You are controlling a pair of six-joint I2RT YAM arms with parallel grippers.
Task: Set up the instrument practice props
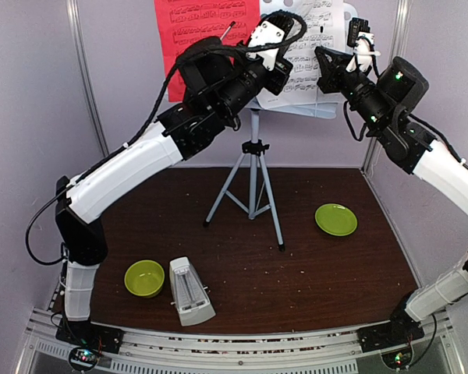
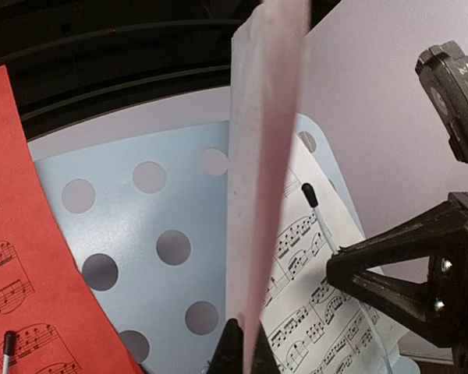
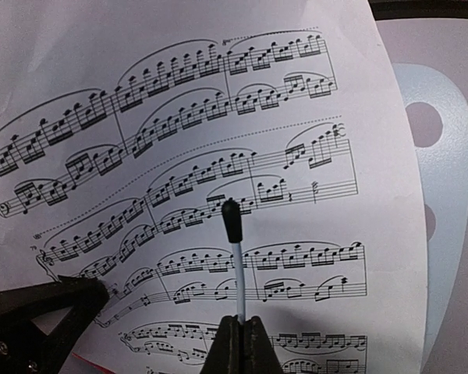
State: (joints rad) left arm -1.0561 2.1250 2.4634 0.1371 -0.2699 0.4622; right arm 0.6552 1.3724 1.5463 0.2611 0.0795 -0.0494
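Note:
The perforated pale music stand (image 1: 253,167) stands on its tripod mid-table. The red sheet (image 1: 203,27) rests on its left half and shows in the left wrist view (image 2: 23,257). The white sheet (image 1: 316,54) is on the right half. My left gripper (image 1: 283,76) is shut on the white sheet's left edge (image 2: 257,179), its jaws (image 2: 242,352) pinching the paper. My right gripper (image 1: 327,66) is shut on the stand's thin white, black-tipped page-holder rod (image 3: 235,257) in front of the white sheet (image 3: 179,117). The white metronome (image 1: 191,292) sits near the table's front edge.
A lime-green bowl (image 1: 144,278) sits left of the metronome. A lime-green plate (image 1: 335,220) lies on the right of the table. Pale walls close in the back and sides. A second page-holder rod (image 2: 8,347) lies over the red sheet.

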